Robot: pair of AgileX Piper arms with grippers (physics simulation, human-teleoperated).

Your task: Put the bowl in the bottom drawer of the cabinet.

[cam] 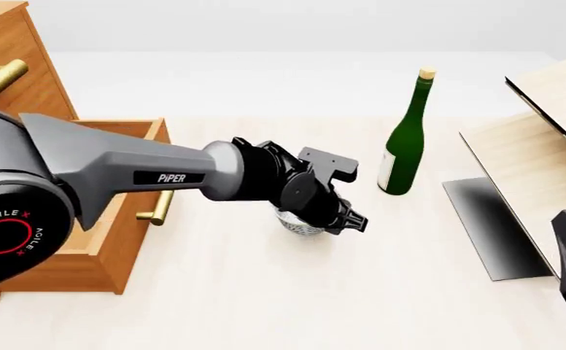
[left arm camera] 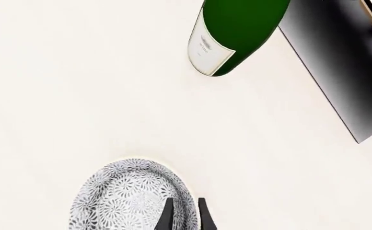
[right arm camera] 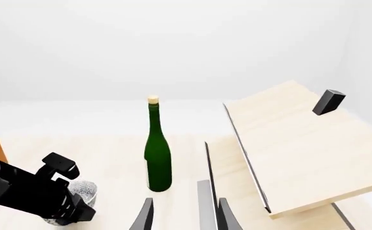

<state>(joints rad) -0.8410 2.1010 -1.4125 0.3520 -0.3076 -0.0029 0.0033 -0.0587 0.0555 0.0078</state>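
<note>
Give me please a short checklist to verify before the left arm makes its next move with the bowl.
1. Left tool astride the bowl rim: ok, one finger inside, one outside.
2. Grip closed firmly: cannot tell.
3. Bowl lifted off the table: cannot tell.
4. Bottom drawer open: ok, pulled out of the cabinet.
5. Green bottle upright, apart from the bowl: ok.
6. Right tool away from the bowl: ok.

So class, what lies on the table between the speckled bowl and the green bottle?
Nothing: in the left wrist view, only bare table separates the bowl from the green bottle.
</note>
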